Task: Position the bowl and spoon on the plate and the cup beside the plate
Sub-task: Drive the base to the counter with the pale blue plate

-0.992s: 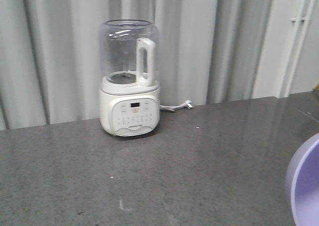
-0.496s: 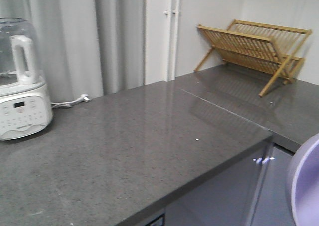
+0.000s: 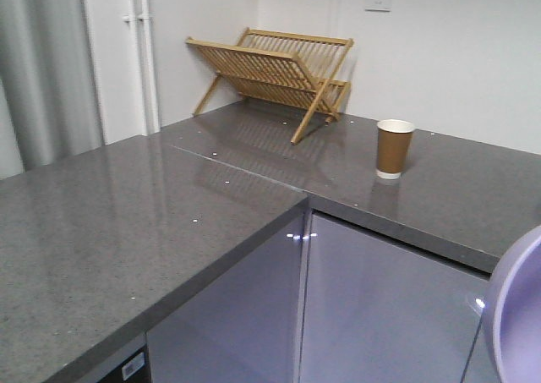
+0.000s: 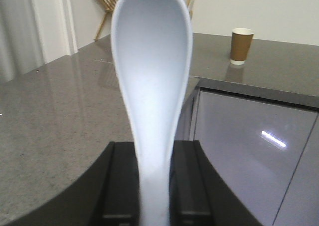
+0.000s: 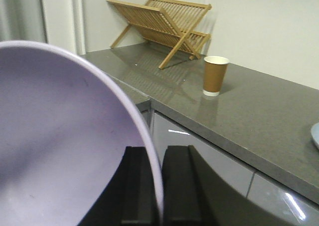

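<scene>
Wooden rack (image 3: 258, 66) near brown cup (image 3: 394, 149).

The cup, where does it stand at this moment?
In the front view the cup stands upright on the grey counter, toward the upper right, apart from the wooden rack and to its right.

The left gripper (image 4: 154, 183) sits at the bottom centre of the left wrist view, its 2 black fingers (image 4: 124, 181) clamped on either side of the handle of the spoon (image 4: 152, 71), whose scoop rises to the top of the frame. The right gripper (image 5: 158, 186) shows at the bottom centre of the right wrist view. Its 2 black fingers (image 5: 137, 186) pinch the rim of the bowl (image 5: 60, 136), 1 inside the wall and 1 outside.
</scene>
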Tool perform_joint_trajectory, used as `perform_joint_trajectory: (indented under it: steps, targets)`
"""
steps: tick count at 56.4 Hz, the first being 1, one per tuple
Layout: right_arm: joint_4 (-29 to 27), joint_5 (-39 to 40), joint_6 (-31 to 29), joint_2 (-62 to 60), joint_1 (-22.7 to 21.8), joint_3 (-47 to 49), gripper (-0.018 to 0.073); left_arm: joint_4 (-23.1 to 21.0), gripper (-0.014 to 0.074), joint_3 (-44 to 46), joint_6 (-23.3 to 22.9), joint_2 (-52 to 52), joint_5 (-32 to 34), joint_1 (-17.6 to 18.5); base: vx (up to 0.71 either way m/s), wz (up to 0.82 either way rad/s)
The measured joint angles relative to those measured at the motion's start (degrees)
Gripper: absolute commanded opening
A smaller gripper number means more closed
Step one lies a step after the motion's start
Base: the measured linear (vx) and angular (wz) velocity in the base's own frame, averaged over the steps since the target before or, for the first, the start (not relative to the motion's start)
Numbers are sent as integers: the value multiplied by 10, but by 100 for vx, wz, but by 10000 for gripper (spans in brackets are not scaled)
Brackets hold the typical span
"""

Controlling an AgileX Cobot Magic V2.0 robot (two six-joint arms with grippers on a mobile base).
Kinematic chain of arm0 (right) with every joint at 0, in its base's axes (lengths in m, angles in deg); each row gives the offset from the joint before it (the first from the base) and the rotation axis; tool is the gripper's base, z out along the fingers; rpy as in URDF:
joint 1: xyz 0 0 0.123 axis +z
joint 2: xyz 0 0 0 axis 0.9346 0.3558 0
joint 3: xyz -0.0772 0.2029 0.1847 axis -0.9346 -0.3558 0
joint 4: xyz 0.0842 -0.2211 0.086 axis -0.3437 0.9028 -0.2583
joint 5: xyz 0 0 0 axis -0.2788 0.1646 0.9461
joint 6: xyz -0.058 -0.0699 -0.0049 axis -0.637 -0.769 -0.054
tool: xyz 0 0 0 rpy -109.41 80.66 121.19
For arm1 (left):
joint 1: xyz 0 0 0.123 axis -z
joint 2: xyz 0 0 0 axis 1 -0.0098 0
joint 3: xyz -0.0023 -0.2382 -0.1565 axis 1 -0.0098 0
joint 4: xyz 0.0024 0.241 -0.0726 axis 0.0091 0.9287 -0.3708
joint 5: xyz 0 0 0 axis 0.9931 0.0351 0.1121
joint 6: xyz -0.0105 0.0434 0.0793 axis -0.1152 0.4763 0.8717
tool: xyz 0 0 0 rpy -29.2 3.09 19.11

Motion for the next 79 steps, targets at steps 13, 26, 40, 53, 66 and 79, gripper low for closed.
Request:
perform_joint_trajectory:
  steps: [13, 26, 40, 53, 66, 79]
  targets:
    - [0, 0, 0, 0, 0, 0, -9, 0, -3, 0, 0, 0, 0, 0, -1, -43]
    - [0, 0, 0, 0, 0, 0, -9, 0, -3, 0, 0, 0, 0, 0, 8, -43]
    - [0, 0, 0, 0, 0, 0, -9, 0, -3, 0, 0, 0, 0, 0, 17, -49]
    - [0, 0, 0, 0, 0, 0, -9, 0, -3, 0, 0, 0, 0, 0, 24, -38]
    - [0, 0, 0, 0, 0, 0, -9, -1, -3, 0, 0, 0, 0, 0, 32, -15]
    - [0, 0, 0, 0, 0, 0, -9, -1, -3, 0, 0, 0, 0, 0, 38, 4]
